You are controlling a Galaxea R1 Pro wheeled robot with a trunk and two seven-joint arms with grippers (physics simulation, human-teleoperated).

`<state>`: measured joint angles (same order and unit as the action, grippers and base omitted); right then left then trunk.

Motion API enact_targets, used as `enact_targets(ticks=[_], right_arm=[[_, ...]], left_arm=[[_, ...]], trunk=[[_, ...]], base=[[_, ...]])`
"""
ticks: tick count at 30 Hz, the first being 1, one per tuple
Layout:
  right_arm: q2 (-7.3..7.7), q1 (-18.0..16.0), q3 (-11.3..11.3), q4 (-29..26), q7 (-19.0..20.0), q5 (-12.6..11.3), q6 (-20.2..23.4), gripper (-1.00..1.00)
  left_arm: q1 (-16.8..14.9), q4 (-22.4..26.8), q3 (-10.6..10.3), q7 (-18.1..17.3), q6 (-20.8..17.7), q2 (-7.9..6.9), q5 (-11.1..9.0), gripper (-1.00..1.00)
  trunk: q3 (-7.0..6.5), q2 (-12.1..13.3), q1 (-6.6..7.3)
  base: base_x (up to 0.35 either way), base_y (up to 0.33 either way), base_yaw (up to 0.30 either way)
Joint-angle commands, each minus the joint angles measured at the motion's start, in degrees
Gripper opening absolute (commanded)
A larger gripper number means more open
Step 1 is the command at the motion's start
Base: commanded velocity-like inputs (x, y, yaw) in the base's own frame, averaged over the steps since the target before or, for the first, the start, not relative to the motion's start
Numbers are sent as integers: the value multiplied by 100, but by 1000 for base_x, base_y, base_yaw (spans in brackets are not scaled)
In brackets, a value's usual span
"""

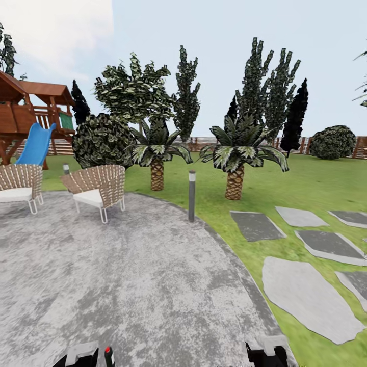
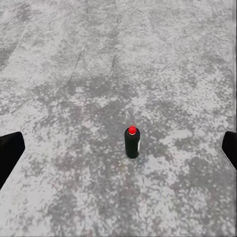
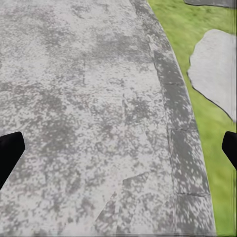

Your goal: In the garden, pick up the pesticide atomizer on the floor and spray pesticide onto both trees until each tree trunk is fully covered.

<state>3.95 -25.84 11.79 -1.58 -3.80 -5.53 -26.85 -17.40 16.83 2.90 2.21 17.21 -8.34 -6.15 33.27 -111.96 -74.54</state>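
The small black pesticide atomizer with the red cap stands upright on the mottled grey stone patio, right below the left gripper, whose fingers are spread wide. I'd drop straight down, centre it, then pinch the body; the right gripper is spread too

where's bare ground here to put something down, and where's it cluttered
Free: the grey paving between the wicker chairs and the grass edge, apart from the atomizer standing on it. The stepping stones are bare too. Crowded: around the chairs, the bollard and the palms.
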Motion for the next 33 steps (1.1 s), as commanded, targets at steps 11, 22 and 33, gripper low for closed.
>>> enact_targets(ticks=[11, 22, 33], right_arm=[[0, 0, -1, 0, -6, -1, -1, 100], [0, 0, -1, 0, -6, -1, 1, 100], [0, 0, -1, 0, -6, -2, -3, 100]], left_arm=[[0, 5, -1, -4, 2, 5, -4, 100], [0, 27, -15, -10, 6, 14, 26, 100], [0, 29, -9, -18, 2, 9, 34, 100]], trunk=[[0, 0, 0], [0, 0, 0], [108, -241, -132]], base=[[84, 139, -101], [68, 121, -158], [1, 2, -21]])
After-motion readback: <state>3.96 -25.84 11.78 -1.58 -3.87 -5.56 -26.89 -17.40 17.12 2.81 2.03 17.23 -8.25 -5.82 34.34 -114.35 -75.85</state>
